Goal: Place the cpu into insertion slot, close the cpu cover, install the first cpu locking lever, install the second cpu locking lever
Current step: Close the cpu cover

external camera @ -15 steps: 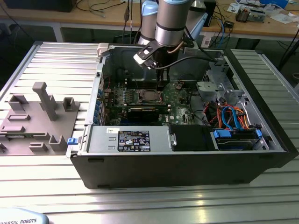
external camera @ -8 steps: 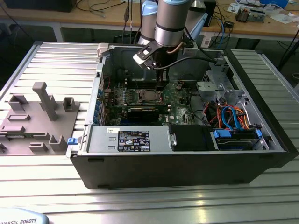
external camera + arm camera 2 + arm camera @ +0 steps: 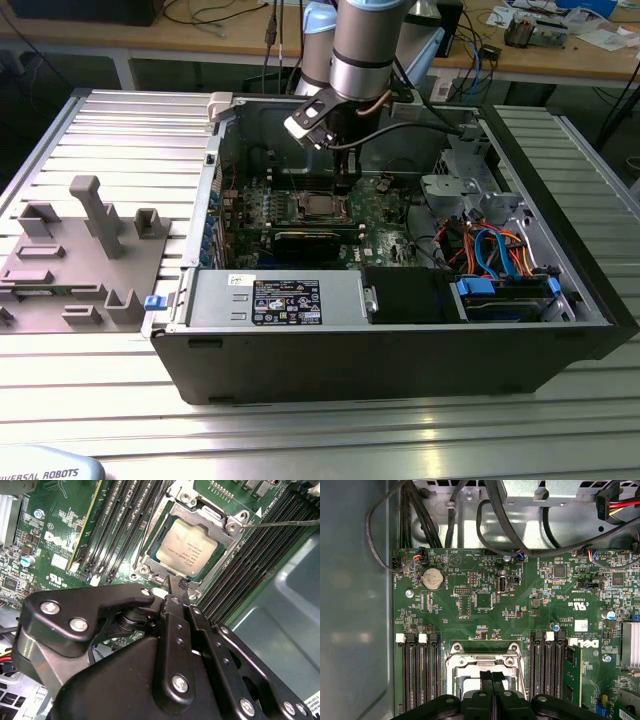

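One robot arm (image 3: 362, 45) is reaching almost straight down into an open computer case (image 3: 400, 350) that is lying on its side on the ribbed metal worktop (image 3: 300, 440), with its claw (image 3: 345, 180) hanging just above the green motherboard (image 3: 375, 215). In both wrist views the claw (image 3: 177, 586) (image 3: 492, 677) is showing its two black fingers (image 3: 170, 615) pressed together with no gap between them, their tips meeting at the near edge of the insertion slot (image 3: 318, 207). The tips are not pinching anything; whether they are touching the metal there cannot be told. The cpu (image 3: 190, 547) is sitting flat inside the slot, its dull silver top showing through the square window of the cpu cover (image 3: 150, 555), which is lying down over it. In the second wrist view a thin metal lever (image 3: 285, 523) is running out from one corner of the silvery frame. Long black memory slots (image 3: 115, 525) are flanking the socket on both sides. Dark cables (image 3: 495, 510) are looping over the far end of the board, near a round coin battery (image 3: 433, 579). Toward the exterior view's left, a grey parts fixture (image 3: 90, 250) is resting on the worktop, well apart from the claw.
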`<state>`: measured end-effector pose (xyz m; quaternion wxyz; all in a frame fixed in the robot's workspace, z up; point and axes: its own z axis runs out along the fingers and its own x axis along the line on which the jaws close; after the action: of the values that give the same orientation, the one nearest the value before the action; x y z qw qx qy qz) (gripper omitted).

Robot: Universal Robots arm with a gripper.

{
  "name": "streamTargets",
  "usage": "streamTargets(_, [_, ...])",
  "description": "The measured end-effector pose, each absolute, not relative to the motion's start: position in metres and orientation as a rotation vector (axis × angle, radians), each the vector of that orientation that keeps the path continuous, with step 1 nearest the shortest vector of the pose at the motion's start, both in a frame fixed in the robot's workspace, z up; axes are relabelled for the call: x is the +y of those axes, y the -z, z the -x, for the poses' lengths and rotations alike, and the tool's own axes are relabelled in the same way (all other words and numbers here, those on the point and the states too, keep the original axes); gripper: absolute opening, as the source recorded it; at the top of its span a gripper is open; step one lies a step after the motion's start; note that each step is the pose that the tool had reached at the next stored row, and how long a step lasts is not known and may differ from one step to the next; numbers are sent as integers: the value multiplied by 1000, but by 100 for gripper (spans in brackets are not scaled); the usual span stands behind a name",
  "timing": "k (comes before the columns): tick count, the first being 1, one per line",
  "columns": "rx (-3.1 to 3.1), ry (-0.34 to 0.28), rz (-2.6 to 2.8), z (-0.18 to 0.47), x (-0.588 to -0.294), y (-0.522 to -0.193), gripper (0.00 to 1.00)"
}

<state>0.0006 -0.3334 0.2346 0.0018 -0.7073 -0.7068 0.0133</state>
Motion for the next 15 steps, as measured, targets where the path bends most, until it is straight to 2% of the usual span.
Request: streamTargets(15, [-2218, -42, 2220, 2, -333, -231, 11])
